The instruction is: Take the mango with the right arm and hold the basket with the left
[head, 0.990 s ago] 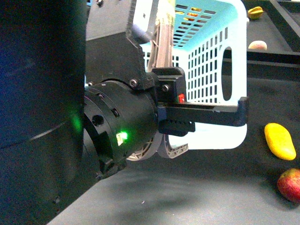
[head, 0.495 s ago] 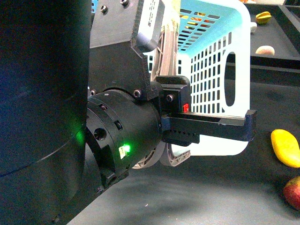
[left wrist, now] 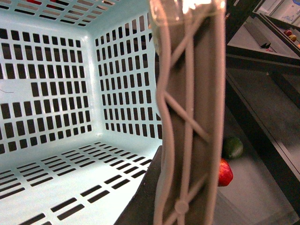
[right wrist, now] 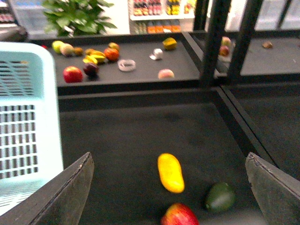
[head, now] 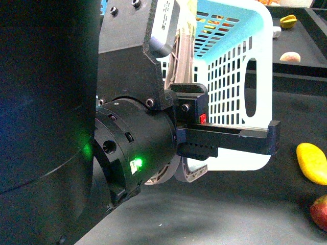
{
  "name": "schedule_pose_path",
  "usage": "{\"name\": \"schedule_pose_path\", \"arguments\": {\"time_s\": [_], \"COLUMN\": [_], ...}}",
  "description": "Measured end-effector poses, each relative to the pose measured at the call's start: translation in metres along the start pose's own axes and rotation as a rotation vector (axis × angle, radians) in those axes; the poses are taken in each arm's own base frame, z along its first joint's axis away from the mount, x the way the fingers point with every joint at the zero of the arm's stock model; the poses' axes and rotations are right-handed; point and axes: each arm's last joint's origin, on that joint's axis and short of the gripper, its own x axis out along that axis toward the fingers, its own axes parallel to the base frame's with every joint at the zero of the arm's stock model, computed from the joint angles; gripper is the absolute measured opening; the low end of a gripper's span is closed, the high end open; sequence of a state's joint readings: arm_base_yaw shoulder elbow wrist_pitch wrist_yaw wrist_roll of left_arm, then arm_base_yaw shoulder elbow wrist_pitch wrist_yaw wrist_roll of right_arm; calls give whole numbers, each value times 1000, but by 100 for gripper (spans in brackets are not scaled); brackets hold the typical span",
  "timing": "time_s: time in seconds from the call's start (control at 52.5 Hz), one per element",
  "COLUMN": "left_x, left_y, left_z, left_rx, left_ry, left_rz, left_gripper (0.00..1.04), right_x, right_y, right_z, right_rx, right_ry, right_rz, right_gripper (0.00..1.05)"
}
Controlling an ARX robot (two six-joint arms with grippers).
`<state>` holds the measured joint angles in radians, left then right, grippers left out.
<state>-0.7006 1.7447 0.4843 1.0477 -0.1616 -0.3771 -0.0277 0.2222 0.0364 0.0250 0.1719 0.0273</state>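
Note:
The yellow oblong mango (right wrist: 170, 172) lies on the dark table, seen between my right gripper's (right wrist: 171, 187) wide-spread fingers (right wrist: 70, 187); the gripper is open, above and short of the fruit. The front view shows the mango (head: 312, 162) at the right edge. The light-turquoise basket (head: 230, 76) with slotted walls stands left of the mango. My left gripper (left wrist: 187, 206) is shut on the basket's grey-brown handle (left wrist: 190, 117), which fills the left wrist view beside the basket's inside (left wrist: 61, 108). The left arm's black body (head: 133, 153) blocks much of the front view.
A red-and-yellow apple (right wrist: 179, 216) and a dark green avocado (right wrist: 220, 197) lie just by the mango. A raised black shelf (right wrist: 140, 77) behind holds several fruits. Black frame posts (right wrist: 213, 42) stand at the right.
The front view has shifted slightly: the basket and the left arm sit a little lower and further right, and the mango and apple have slid toward the right edge.

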Motion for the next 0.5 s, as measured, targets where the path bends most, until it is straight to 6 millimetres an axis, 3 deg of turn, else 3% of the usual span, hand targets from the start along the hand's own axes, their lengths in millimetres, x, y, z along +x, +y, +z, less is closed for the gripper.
{"name": "schedule_pose_path", "arguments": {"time_s": [0.171, 0.286, 0.362, 0.495], "left_x": [0, 0, 0, 0], "left_y": [0, 0, 0, 0], "left_z": [0, 0, 0, 0], "left_rx": [0, 0, 0, 0], "left_ry": [0, -1, -1, 0], "left_rz": [1, 1, 1, 0], "left_gripper": [6, 6, 6, 6], "right_x": [46, 87, 116, 148], "right_y": [-19, -29, -32, -38], "right_z": [-9, -19, -36, -66], "right_rx": [33, 40, 40, 42], "right_ry": [101, 151, 203, 307], "right_rz": [-66, -84, -88, -114], "right_gripper": [96, 96, 96, 96]}}
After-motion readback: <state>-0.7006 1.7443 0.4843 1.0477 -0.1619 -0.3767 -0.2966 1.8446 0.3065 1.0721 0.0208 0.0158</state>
